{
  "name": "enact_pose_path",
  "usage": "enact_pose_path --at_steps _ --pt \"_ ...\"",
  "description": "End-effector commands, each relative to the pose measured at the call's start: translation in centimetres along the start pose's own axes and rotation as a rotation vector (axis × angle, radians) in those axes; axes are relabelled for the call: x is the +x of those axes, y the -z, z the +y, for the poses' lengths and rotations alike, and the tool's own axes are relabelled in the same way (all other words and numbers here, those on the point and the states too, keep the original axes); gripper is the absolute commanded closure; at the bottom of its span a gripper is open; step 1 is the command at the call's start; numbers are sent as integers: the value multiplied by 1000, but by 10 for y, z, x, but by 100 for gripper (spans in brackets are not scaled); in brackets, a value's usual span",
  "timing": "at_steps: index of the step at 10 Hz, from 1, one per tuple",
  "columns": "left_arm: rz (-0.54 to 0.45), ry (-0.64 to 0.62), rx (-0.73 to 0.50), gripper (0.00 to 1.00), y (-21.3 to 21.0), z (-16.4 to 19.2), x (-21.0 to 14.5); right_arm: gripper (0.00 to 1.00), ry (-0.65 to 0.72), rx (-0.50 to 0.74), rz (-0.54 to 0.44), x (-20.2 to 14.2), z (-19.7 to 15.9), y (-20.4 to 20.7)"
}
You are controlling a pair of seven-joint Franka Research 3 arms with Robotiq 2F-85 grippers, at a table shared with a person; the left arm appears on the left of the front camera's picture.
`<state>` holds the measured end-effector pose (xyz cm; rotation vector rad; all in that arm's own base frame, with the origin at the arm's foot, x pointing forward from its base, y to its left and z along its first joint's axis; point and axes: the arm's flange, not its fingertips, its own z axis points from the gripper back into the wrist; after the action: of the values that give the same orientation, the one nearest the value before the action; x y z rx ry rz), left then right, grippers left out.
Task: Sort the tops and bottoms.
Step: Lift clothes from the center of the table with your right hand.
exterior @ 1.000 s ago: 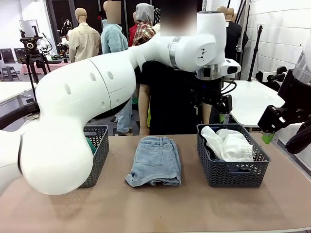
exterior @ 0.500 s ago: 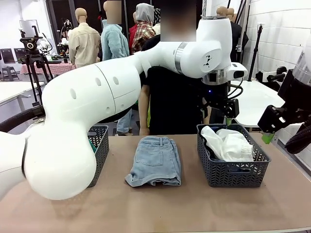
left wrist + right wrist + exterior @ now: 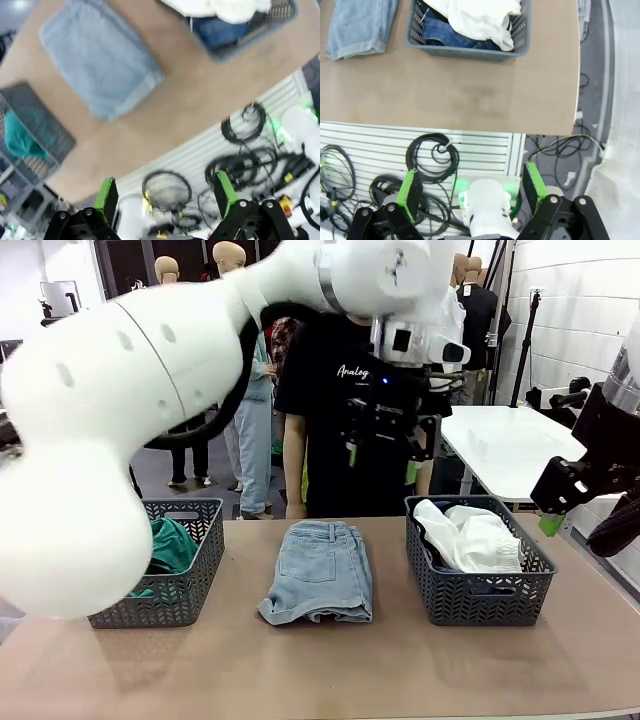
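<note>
Both sets spread, empty: left fingers [image 3: 106, 195], right fingers [image 3: 411, 192]. Left arm lifting away from right basket [image 3: 480, 602], where white shirt [image 3: 470, 537] is lying over jeans [image 3: 451, 36]. Teal shirt [image 3: 170, 545] sitting in left basket [image 3: 185, 608]. Shorts [image 3: 318, 580] waiting on desk [image 3: 320, 670] between baskets, so sorting looking unfinished.

Pale blue shorts [image 3: 318, 575], dark blue jeans [image 3: 449, 35], teal shirt [image 3: 172, 545], white shirt [image 3: 470, 537] and grey lattice baskets [image 3: 480, 598] show.
</note>
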<state>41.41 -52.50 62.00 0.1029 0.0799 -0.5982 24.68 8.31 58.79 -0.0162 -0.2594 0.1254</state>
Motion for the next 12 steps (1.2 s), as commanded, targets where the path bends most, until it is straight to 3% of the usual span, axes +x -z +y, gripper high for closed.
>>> enact_pose_path --at_steps 1,3,4,5,9,11,12 --pt "110 -62 -99 0 34 13 -53 0 -4 12 4 1 1 0" --pt "234 -75 -201 0 41 18 -85 0 -4 12 4 1 1 0" --pt "126 -222 -128 0 35 17 -81 0 -4 12 4 1 1 0" --pt "203 -40 -107 0 -4 3 -32 0 -4 12 4 1 1 0" --pt "205 -70 -124 0 -3 2 -30 0 -4 12 4 1 1 0" --pt "63 -152 -136 0 -4 36 -83 0 -4 12 4 1 1 0" --pt "72 -196 -51 0 -2 57 -117 0 -4 12 4 1 1 0"
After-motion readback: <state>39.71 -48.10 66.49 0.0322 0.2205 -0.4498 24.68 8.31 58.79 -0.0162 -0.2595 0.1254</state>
